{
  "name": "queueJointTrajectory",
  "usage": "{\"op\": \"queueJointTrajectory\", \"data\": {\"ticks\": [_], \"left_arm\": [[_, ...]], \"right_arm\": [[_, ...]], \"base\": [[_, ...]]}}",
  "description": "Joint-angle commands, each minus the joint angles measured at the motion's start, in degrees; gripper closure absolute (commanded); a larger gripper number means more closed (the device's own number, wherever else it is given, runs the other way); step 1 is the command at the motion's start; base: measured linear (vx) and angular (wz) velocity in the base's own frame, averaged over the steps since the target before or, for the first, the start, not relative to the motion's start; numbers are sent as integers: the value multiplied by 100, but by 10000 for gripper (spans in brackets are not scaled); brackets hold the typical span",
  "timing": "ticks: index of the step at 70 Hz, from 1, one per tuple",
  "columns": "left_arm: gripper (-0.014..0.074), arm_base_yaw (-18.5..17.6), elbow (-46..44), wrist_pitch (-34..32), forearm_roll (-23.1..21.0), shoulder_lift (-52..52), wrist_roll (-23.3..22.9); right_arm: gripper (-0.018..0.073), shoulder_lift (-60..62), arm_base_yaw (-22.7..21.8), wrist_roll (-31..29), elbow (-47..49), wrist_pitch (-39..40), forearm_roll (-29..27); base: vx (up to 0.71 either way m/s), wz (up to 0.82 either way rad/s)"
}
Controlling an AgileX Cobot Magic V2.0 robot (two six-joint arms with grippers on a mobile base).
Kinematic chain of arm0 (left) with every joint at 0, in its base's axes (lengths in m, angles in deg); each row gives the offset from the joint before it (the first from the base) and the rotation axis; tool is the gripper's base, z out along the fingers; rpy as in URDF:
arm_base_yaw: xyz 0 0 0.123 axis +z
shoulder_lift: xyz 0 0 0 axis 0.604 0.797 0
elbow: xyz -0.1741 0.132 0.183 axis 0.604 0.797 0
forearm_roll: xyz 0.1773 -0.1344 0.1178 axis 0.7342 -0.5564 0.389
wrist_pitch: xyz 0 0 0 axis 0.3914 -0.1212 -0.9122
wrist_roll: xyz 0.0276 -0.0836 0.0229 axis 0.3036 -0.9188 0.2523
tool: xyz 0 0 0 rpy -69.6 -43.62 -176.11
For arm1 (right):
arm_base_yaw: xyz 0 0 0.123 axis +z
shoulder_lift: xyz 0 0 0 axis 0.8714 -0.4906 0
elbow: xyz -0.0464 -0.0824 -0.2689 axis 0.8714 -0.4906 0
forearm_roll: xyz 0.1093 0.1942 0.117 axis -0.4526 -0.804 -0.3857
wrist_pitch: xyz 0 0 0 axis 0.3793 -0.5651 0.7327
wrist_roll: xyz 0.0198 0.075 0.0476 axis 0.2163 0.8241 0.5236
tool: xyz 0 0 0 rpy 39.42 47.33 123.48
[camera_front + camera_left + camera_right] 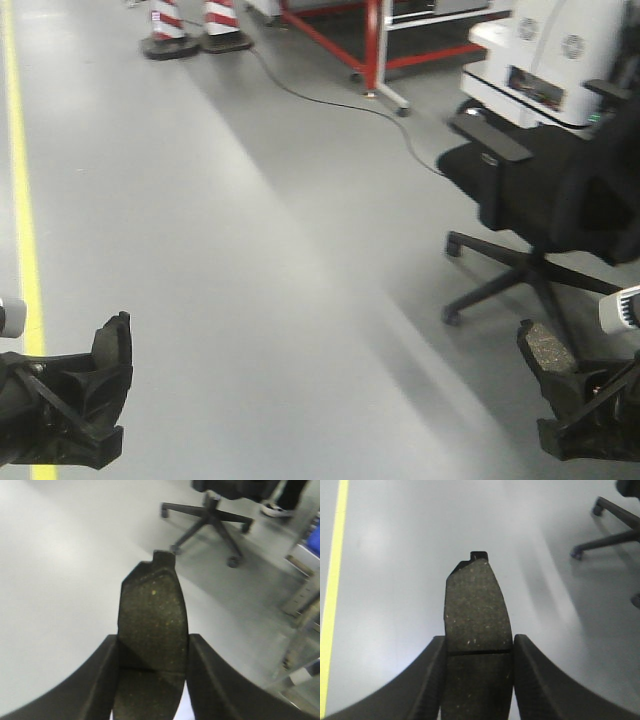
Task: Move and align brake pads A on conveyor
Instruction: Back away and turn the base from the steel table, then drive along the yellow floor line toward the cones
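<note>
My left gripper (152, 652) is shut on a dark grey brake pad (151, 610) that sticks forward between its jaws, its groove level with the fingertips. My right gripper (479, 652) is shut on a second brake pad (476, 607), held the same way. In the front view the left gripper (105, 385) is at the bottom left; its pad shows there. The right gripper (560, 400) is at the bottom right with its pad (548, 345) showing. Both are held above the grey floor. The conveyor is out of view.
A black office chair (545, 190) stands at the right, its wheeled base (210, 517) also in both wrist views. A yellow floor line (22, 200) runs along the left. Striped cones (195, 25), a red frame (370, 50), a cable and a white machine (550, 55) stand at the back.
</note>
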Motion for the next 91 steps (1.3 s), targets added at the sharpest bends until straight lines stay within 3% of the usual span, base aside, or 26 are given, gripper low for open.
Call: {"op": "queueJointTrajectory", "data": {"ticks": [1,50,91], "left_arm": [[496,-23,-167,-511,0,-53,-17],[496,-23,-167,-511,0,-53,-17],[496,-23,-167,-511,-5,-54,-17]], "right_arm": [[522,41,-10,-50,178,409,30],[522,41,-10,-50,178,409,30],[522,41,-10,-50,178,409,30]], "base": [[3,58],[6,54],[17,16]]}}
